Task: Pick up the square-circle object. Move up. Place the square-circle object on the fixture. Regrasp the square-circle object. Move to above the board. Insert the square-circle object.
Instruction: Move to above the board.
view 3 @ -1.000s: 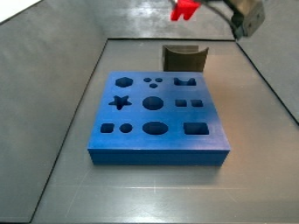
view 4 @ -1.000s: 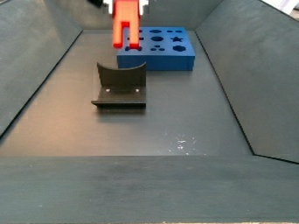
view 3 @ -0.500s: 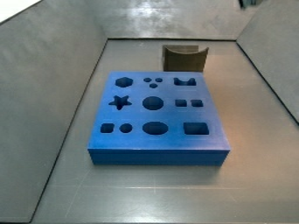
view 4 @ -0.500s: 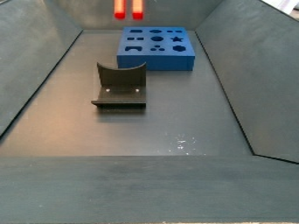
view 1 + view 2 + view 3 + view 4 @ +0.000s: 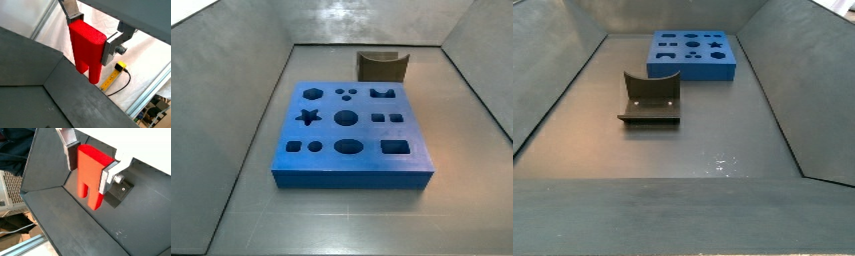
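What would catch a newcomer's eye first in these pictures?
The bright red square-circle object, clamped between the gripper fingers, fills both wrist views. Both side views show the big blue board with shaped holes and the dark fixture on the floor; the gripper is out of frame there.

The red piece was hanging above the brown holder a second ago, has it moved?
Yes. It rose out of both side views, away from the fixture; now only wrist views show the square-circle object in the gripper.

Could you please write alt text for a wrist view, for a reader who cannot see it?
A two-finger gripper with flat silver fingers holds a bright red two-pronged block between them, prongs pointing away from the camera. Beyond it are a dark grey enclosure wall and a yellow-ended black cable.
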Controlling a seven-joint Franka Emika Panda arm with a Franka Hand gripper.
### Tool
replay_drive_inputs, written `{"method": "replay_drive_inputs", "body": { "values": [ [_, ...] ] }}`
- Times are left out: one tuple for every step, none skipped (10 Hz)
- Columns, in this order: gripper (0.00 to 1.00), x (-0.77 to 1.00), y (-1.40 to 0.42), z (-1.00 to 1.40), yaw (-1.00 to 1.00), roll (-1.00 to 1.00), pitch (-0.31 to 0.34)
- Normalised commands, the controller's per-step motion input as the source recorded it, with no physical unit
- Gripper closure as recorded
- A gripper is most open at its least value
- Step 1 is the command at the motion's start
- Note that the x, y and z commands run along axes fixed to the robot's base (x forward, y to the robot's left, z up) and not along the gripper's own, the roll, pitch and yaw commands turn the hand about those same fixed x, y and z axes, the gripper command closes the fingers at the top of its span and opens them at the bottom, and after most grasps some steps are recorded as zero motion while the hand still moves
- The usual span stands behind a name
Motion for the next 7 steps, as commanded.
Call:
{"method": "replay_drive_inputs", "body": {
  "values": [
    [1.00,-0.41,-1.00,0.18,-0.10,-1.00,0.035],
    [1.00,-0.41,-1.00,0.19,-0.10,-1.00,0.026],
    [1.00,-0.43,-1.00,0.21,-0.10,-1.00,0.023],
    [1.00,-0.45,-1.00,0.19,-0.10,-1.00,0.023],
    [1.00,-0.46,-1.00,0.19,-0.10,-1.00,0.026],
    [1.00,-0.48,-1.00,0.21,-0.10,-1.00,0.031],
    [1.00,-0.50,-1.00,0.20,-0.10,-1.00,0.033]
  ]
}}
